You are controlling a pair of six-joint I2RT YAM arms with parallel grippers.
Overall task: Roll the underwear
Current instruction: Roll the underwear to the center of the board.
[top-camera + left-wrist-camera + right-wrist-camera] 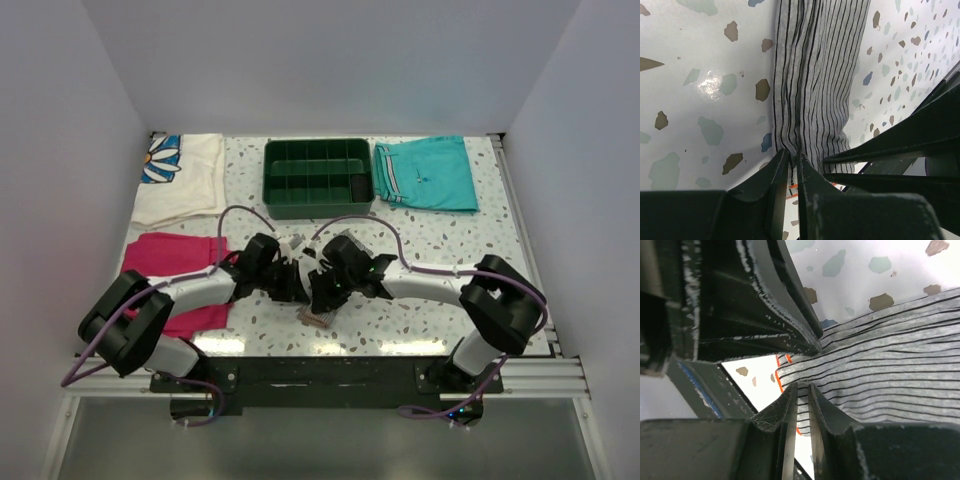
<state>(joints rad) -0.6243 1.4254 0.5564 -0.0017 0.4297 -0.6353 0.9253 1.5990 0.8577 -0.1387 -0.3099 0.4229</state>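
The underwear (815,85) is grey cloth with fine dark stripes and orange edge trim, bunched on the speckled table. In the left wrist view my left gripper (794,156) is shut on its near edge, cloth pinched between the tips. In the right wrist view the underwear (890,365) spreads to the right, and my right gripper (802,388) is slightly open at its trimmed edge. From above, both grippers meet at the table's middle front, the left gripper (297,283) touching the right gripper (318,290), with only a scrap of the underwear (316,319) showing beneath them.
A dark green divided tray (318,177) stands at the back centre. Teal shorts (425,172) lie to its right. A white floral cloth (180,175) is at the back left, and a magenta cloth (185,275) lies under the left arm.
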